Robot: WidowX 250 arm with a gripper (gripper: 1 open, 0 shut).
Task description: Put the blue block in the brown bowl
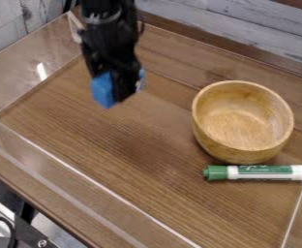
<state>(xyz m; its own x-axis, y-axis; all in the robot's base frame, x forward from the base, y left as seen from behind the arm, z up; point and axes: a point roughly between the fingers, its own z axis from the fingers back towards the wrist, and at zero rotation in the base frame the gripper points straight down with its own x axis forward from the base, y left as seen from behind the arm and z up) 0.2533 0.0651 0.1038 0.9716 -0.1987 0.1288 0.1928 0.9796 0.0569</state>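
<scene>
The blue block [105,91] hangs in the air above the left part of the table, gripped between the black fingers of my gripper [113,79], which is shut on it. The arm reaches down from the top left, and its body hides the upper part of the block. The brown bowl [244,121], round and wooden with a thick rim, sits empty on the table to the right, well apart from the gripper and lower in the view.
A green-and-white marker [255,172] lies on its side in front of the bowl. The wooden table [128,184] has clear plastic walls along its left and front edges. A pale wall runs behind the table.
</scene>
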